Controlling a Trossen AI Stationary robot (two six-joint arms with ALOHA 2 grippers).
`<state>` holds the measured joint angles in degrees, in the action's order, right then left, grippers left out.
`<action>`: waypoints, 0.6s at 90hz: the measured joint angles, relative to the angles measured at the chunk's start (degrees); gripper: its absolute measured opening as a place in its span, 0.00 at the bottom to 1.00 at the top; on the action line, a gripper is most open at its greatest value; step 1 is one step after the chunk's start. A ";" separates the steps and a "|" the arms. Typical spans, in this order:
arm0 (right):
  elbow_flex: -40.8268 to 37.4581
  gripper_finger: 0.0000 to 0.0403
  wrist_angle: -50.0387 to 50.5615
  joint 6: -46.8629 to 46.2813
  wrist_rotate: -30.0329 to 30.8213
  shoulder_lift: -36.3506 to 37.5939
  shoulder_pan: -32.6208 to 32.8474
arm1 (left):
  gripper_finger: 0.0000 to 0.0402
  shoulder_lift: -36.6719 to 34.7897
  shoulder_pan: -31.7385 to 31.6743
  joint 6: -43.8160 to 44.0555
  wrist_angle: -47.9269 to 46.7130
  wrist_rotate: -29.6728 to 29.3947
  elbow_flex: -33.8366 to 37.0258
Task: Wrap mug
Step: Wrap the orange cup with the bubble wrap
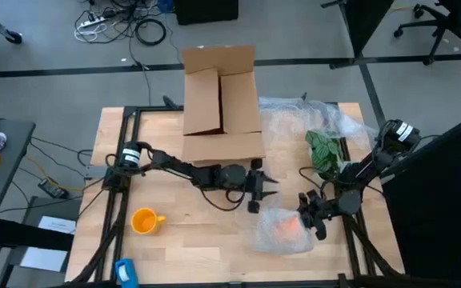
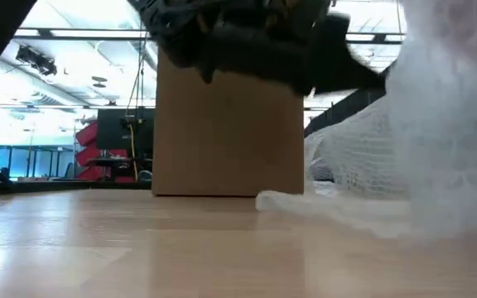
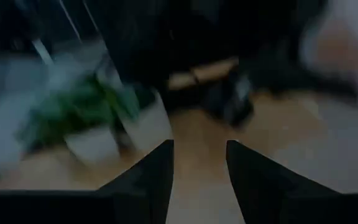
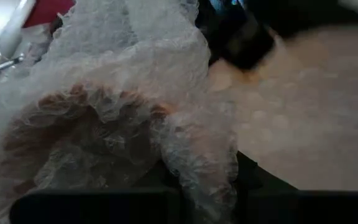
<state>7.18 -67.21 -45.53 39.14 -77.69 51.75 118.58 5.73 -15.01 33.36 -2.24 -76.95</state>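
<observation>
An open cardboard box (image 1: pixel 221 104) stands at the tabletop's (image 1: pixel 206 248) far edge, flaps up. A potted green plant (image 1: pixel 323 152) sits near the right edge amid crinkly clear plastic sheet (image 1: pixel 326 116). A blue object (image 1: pixel 126 274) lies at the near left corner.

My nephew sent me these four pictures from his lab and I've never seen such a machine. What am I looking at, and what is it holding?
These are two robot arms at a wooden table, photographed at one moment by four cameras: one overhead, one at table height, one on each wrist. On the table lie a cardboard box, a small plant, an orange mug and crinkly clear plastic. The right pincer is at the plastic, which bunches over something orange; its wrist camera shows plastic right against its fingers. The left pincer hangs open mid-table, holding nothing.
</observation>
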 joint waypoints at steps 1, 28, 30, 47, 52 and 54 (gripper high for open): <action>0.00 0.07 0.38 -0.55 -0.06 0.00 0.00 | 0.33 0.00 -0.09 -0.09 -0.52 0.46 -0.39; 0.04 0.07 12.61 -21.51 0.45 -0.04 0.35 | 0.33 2.19 -0.17 -1.19 -9.98 1.28 -5.09; 0.04 0.07 11.96 -21.33 0.49 -0.04 0.55 | 0.33 1.84 -0.17 -1.28 -11.90 0.65 -5.08; 0.07 0.07 -4.13 -4.13 0.01 0.00 3.28 | 0.33 -4.37 0.54 -1.26 -29.14 -0.90 -5.04; 0.07 0.07 -9.01 1.57 -0.24 0.02 4.49 | 0.33 -6.55 1.69 -0.97 -34.80 -0.88 -5.13; 0.12 0.07 -10.51 3.52 -0.39 0.03 5.02 | 0.33 -7.59 2.33 -0.90 -37.21 -0.84 -5.13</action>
<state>7.30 -77.72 -42.01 38.75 -77.66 56.77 111.00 8.06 -15.90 -3.84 -3.07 -82.08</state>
